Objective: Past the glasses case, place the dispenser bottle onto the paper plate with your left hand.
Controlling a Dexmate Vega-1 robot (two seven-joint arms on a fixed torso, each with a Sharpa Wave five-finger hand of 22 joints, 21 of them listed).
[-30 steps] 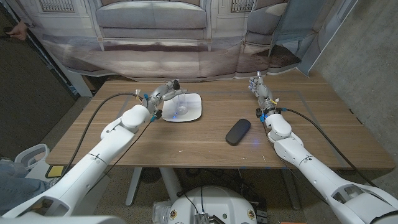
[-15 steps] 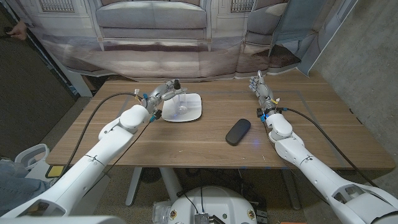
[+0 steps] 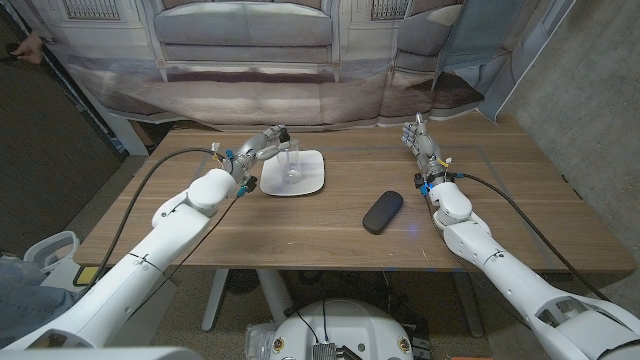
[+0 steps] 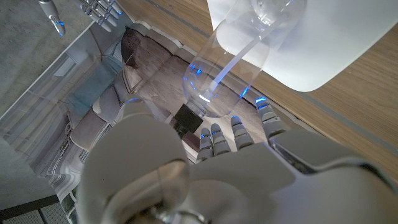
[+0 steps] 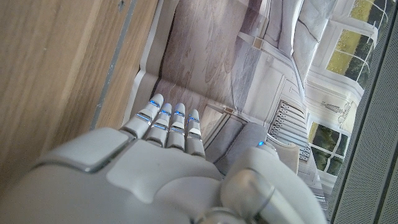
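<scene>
The clear dispenser bottle [image 3: 291, 163] with a black pump stands upright on the white paper plate [image 3: 310, 182] at the table's far left-middle. My left hand [image 3: 256, 151] is at its upper part from the left, fingers open. In the left wrist view the bottle [image 4: 233, 59] reaches from my fingers [image 4: 231, 132] to the plate [image 4: 336, 43]; the pump is visible by my fingers. The black glasses case [image 3: 382, 211] lies nearer, right of centre. My right hand [image 3: 420, 140] stands at the far right with fingers straight and holds nothing; its palm [image 5: 149, 171] is turned to the right wrist camera.
A backdrop printed with a sofa hangs behind the table's far edge [image 3: 330, 128]. Black cables [image 3: 170, 165] run along both arms. A person's hand [image 3: 28, 46] is at the picture's upper left edge. Bare wood lies between plate and case.
My left hand has shifted slightly left and back, and the bottle now stands more upright on the plate. The right arm and the glasses case have not moved.
</scene>
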